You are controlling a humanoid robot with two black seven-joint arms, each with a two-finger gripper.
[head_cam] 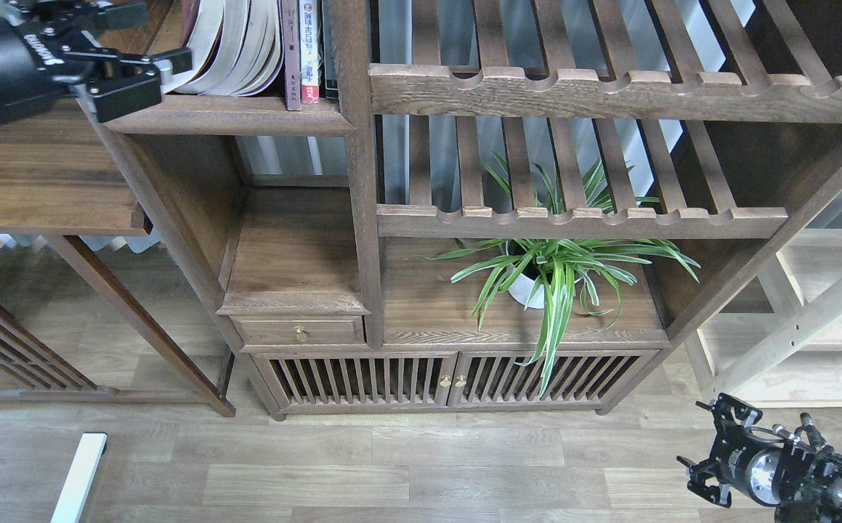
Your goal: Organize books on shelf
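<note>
Where shelf [228, 115] holds books [235, 47], left jaws [146, 40] apparently spread.

left tool [146, 40] top left, fingers spread; right tool [711, 454] low at bottom right, state unclear

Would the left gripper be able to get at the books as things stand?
Probably yes: the left gripper is open at the shelf edge, right beside the books, with nothing between them.

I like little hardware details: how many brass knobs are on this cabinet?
3. One knob is on the small drawer at lower left. Two more sit side by side where the slatted doors meet. Plant leaves could hide others.
</note>
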